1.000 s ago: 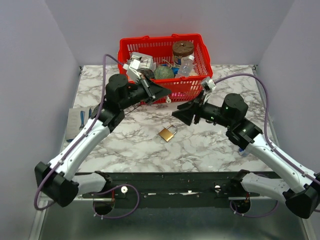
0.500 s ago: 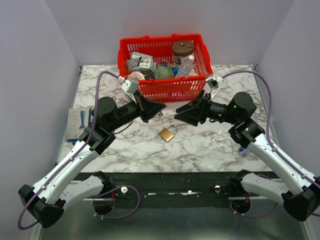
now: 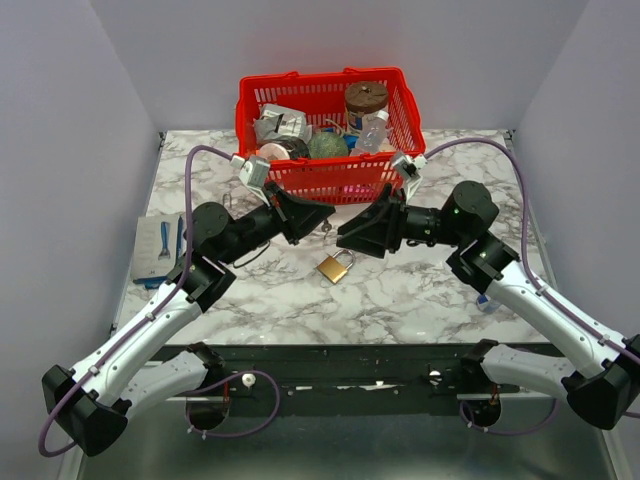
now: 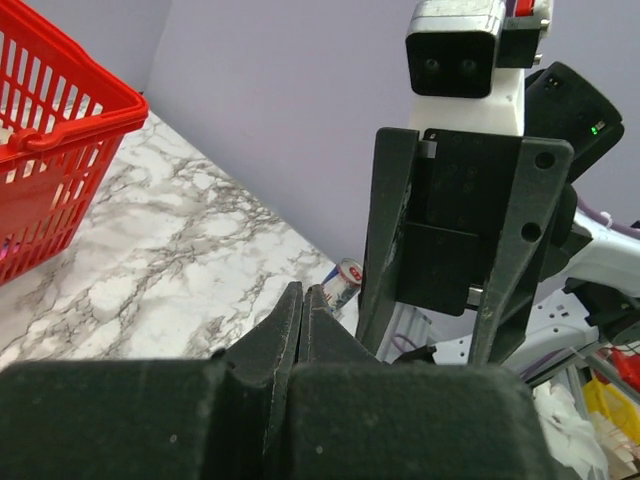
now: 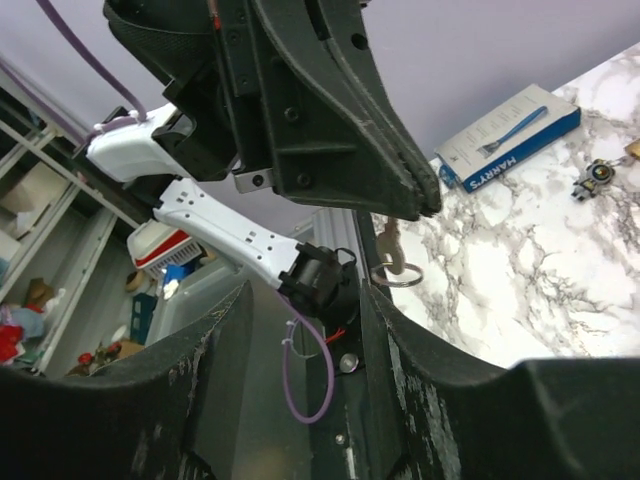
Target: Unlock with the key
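A brass padlock point(image 3: 336, 266) lies flat on the marble table, with its shackle pointing right and away. Above and behind it, my left gripper point(image 3: 322, 216) is shut on the key point(image 5: 389, 243). The key hangs from the tips with its ring point(image 5: 399, 273) below; it is hidden in the left wrist view, where my left gripper point(image 4: 303, 297) shows its pads pressed together. My right gripper point(image 3: 348, 233) faces the left one tip to tip, just right of it. My right gripper point(image 5: 305, 312) stands open with nothing between its fingers.
A red basket point(image 3: 325, 183) full of odds and ends stands just behind both grippers. A razor box point(image 3: 160, 245) lies at the table's left edge, with a small keychain figure point(image 5: 598, 176) near it. A can point(image 4: 343, 284) lies at the right.
My left gripper came away from the basket front toward the padlock with the key. The right gripper swung left to face it, and its jaws opened wider, then narrowed a little.
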Controlling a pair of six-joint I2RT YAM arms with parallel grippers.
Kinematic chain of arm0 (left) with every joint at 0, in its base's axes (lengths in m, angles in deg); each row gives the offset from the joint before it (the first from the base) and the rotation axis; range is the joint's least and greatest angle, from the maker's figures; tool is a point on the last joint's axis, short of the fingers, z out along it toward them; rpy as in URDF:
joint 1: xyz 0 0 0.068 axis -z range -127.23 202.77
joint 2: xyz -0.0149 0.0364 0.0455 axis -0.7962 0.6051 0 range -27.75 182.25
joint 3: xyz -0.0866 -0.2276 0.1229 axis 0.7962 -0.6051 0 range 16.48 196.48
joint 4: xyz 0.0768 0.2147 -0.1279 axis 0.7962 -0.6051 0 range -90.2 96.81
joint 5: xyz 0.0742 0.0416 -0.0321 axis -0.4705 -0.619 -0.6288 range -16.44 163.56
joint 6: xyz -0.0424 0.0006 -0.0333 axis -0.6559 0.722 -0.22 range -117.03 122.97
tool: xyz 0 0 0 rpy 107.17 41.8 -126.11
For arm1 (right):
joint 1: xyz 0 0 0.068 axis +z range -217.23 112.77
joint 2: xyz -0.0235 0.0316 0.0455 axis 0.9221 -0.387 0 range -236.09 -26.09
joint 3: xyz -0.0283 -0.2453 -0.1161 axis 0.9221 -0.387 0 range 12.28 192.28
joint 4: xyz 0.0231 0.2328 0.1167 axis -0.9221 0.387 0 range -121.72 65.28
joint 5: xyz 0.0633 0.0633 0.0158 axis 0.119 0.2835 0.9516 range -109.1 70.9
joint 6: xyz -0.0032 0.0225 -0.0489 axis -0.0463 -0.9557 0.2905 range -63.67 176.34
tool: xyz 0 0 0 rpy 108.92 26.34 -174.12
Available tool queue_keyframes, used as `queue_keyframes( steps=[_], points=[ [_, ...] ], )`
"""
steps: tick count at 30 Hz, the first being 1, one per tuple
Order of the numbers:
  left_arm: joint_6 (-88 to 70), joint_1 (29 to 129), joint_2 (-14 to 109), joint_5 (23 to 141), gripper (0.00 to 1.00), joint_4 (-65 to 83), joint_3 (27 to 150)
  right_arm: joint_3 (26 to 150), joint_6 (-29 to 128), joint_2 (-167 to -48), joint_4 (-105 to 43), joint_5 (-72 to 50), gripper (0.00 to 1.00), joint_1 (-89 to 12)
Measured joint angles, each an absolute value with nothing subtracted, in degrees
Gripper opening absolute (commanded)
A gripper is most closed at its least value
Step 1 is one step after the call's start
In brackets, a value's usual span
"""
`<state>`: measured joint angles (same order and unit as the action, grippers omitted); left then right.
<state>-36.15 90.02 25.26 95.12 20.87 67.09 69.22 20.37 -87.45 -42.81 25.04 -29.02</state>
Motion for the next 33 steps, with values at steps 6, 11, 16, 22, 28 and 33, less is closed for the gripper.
queue_keyframes(
  steps=[6, 11, 16, 22, 28, 33],
  points=[
    [-38.11, 90.02, 25.22, 95.14, 0.00, 22.77, 67.02, 69.22, 22.73, -87.60, -42.09, 22.27, 0.55, -27.95],
    [-39.10, 90.02, 25.22, 95.14, 0.00, 23.56, 67.02, 69.22, 24.37, -88.85, -41.72, 20.80, 0.55, -26.26],
    [-39.64, 90.02, 25.22, 95.14, 0.00, 23.67, 67.00, 69.33, 25.66, -90.12, -41.02, 19.66, 0.55, -25.24],
    [-40.17, 90.02, 25.22, 95.14, 0.00, 24.00, 66.80, 69.64, 27.15, -90.31, -39.92, 17.54, 0.55, -24.78],
    [-40.43, 90.02, 25.22, 95.14, 0.00, 24.39, 66.58, 70.64, 29.02, -90.33, -38.24, 14.86, 0.56, -24.62],
    [-40.82, 90.02, 25.22, 95.14, 0.00, 24.65, 66.58, 71.30, 29.92, -90.66, -37.85, 14.16, 0.56, -24.51]
  ],
)
